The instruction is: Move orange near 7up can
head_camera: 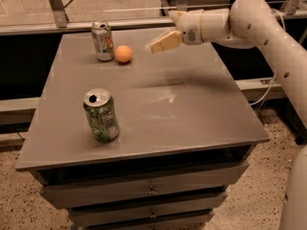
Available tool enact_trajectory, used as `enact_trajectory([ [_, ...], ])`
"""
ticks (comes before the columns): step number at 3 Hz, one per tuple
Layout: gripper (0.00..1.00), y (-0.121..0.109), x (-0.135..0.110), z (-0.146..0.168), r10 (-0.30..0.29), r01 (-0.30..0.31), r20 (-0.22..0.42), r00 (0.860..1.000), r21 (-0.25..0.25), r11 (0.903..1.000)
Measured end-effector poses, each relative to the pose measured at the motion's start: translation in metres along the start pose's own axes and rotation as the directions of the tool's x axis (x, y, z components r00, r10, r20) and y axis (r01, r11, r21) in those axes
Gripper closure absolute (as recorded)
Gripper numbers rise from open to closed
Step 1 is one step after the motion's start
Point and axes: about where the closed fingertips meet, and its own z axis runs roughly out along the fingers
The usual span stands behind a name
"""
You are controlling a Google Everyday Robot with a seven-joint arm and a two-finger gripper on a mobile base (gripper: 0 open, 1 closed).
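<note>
The orange (123, 54) rests on the grey table top (192, 109) at the back left, just right of the pale 7up can (103, 41), which stands upright; they are close, nearly touching. My gripper (160, 43) hangs above the table to the right of the orange, apart from it and holding nothing. My white arm (254, 18) reaches in from the upper right.
A darker mottled-green can (100, 115) stands upright near the front left of the table. Drawers (148, 190) sit under the table top. A metal rail (144, 23) runs behind the table's back edge. Speckled floor lies on both sides.
</note>
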Motion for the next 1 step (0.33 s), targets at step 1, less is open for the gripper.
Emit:
enact_trajectory([
  [1, 0.0, 0.0015, -0.0007, -0.0015, -0.002, 0.002, 0.0, 1.0, -0.008, 1.0],
])
